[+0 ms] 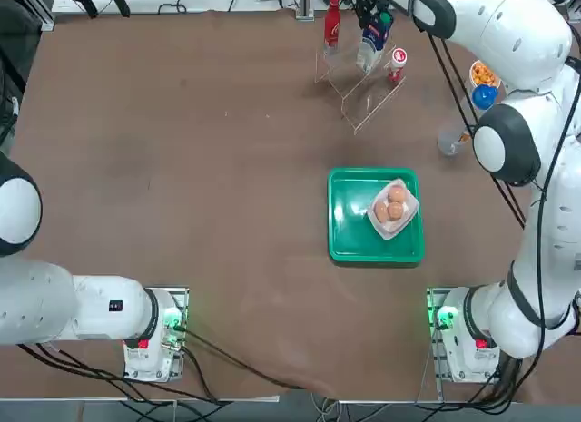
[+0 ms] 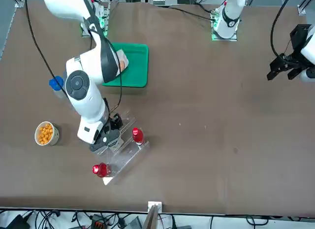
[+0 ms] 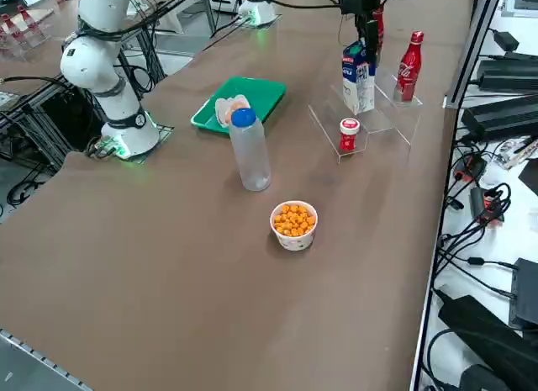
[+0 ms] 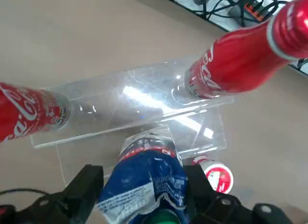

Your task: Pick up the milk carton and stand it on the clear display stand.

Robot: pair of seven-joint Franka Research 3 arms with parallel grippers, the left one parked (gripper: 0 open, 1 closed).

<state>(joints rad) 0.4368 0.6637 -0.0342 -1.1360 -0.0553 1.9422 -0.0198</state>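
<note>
The right gripper [image 4: 144, 195] is standing wide open around the milk carton [image 3: 358, 77], which is resting upright on the clear display stand [image 3: 370, 122]. Two red bottles [image 3: 408, 67] and a small red can [image 3: 349, 134] are crowding it closely.

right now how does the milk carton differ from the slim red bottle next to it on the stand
The milk carton is boxy, white with a dark blue upper part; the slim red bottle is round, necked and all red. The right gripper brackets the carton with fingers spread; nothing touches the bottle. Both stand upright on the clear display stand.

Milk carton [image 3: 359, 76] upright on clear display stand [image 3: 370, 122], right gripper [image 3: 367, 23] above it; red bottle [image 3: 408, 66] beside, red-capped jar [image 3: 349, 134] in front.
</note>
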